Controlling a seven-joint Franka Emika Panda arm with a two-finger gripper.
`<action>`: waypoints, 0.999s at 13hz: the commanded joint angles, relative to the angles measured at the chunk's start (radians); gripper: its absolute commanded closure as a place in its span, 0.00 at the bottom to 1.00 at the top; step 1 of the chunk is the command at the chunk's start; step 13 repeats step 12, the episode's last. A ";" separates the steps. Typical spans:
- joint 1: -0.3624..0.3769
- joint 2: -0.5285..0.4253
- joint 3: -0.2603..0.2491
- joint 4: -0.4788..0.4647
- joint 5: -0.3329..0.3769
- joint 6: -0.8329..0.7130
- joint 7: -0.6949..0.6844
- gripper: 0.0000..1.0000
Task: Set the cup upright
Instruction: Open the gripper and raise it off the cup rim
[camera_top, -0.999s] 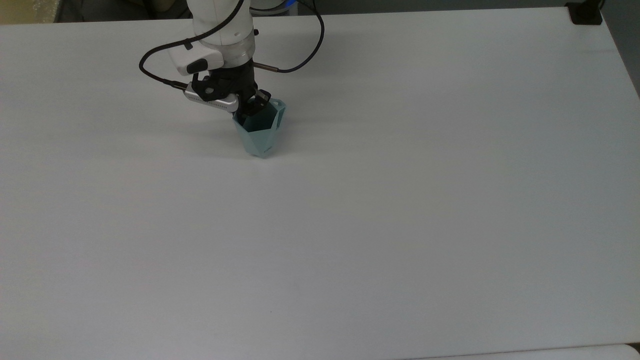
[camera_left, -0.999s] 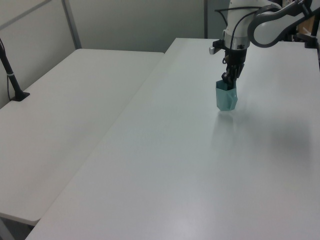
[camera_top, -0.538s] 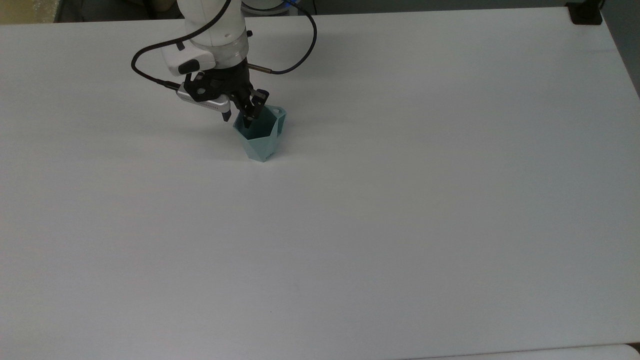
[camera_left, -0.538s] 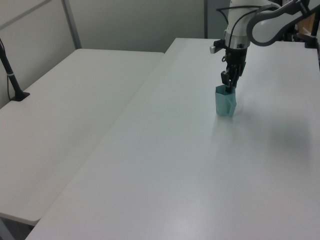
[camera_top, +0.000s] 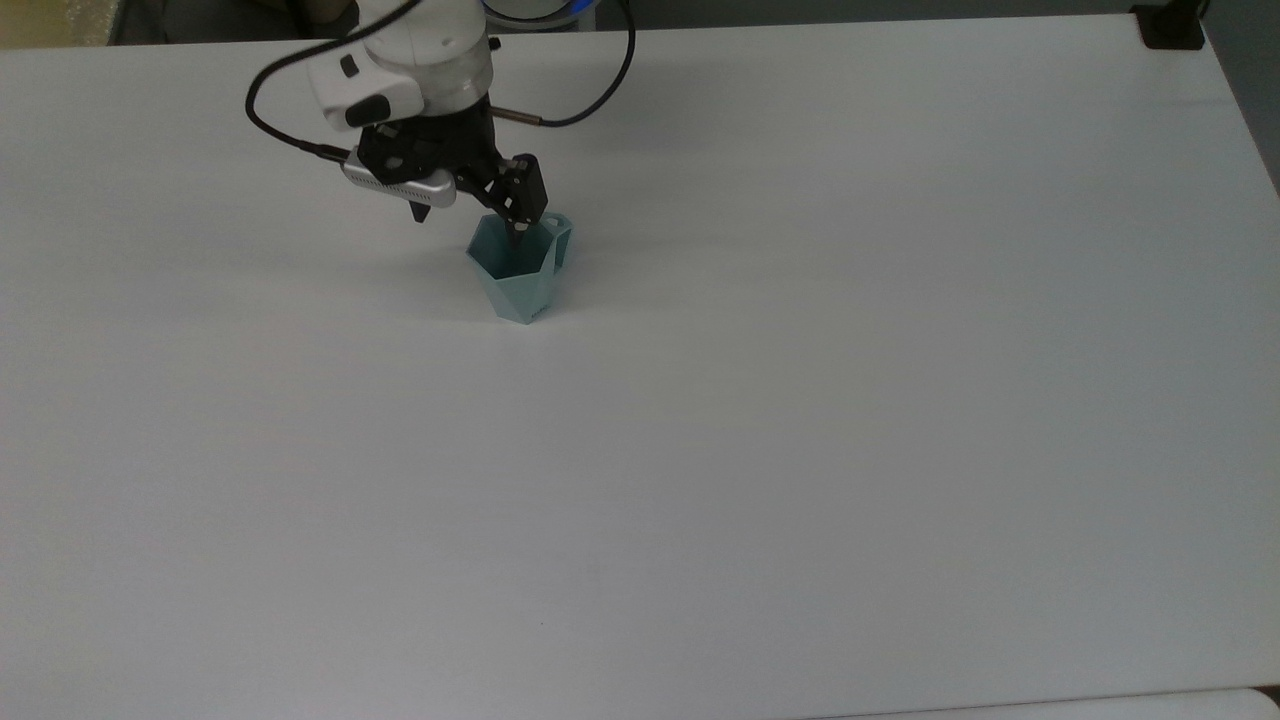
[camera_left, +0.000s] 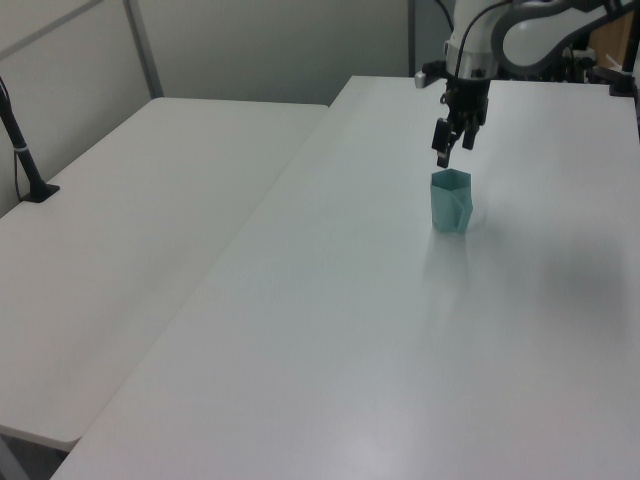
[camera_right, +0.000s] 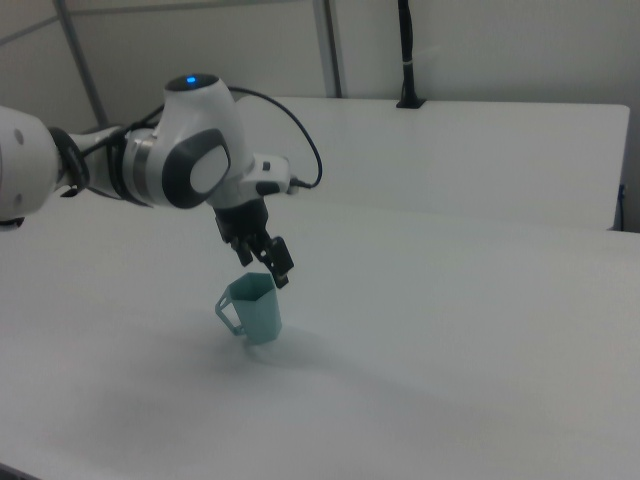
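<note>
While tool (camera_left: 452, 148) hovers open above, one cup (camera_left: 450, 201) stands upright.

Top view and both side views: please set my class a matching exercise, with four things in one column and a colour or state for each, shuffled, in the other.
Things:
1. cup
2. claw
3. cable
4. table

Colour or state:
a. white, flat
b. open, just above the cup's rim
c. pale teal, upright
d. black, looping from the arm

Pairs: 1-c, 2-b, 3-d, 4-a
</note>
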 joint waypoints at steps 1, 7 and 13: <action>-0.011 -0.056 -0.002 0.137 0.025 -0.157 -0.053 0.00; -0.091 -0.089 -0.003 0.314 0.018 -0.489 -0.360 0.00; -0.102 -0.089 0.000 0.330 0.028 -0.532 -0.417 0.00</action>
